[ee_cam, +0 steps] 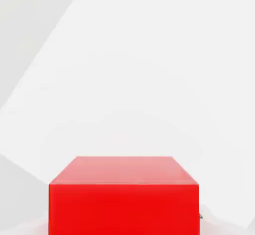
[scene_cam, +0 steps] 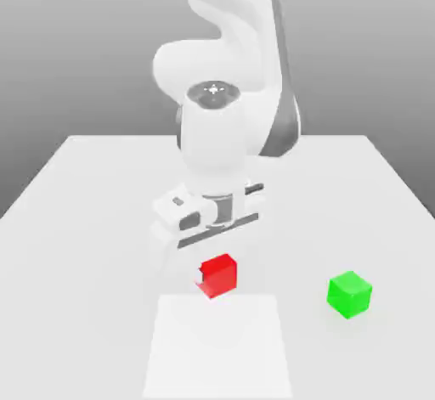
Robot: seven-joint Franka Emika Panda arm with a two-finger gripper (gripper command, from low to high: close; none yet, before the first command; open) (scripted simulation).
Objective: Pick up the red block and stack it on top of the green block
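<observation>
While the fingers (scene_cam: 217,258) grip it, the red block (scene_cam: 218,275) shows flat, glossy faces.

Solid bright red cube-shaped block (ee_cam: 123,199) close to the camera, top face and one side face visible, pale white flat tabletop (ee_cam: 129,79) beyond, lighter angled panel across it, dark corner

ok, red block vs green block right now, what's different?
The red block sits directly below the gripper, which is shut on it; the green block stands free, toward the exterior view's right. The red block looks slightly tilted; the green block rests flat on the table. Both are cubes of similar size.
</observation>
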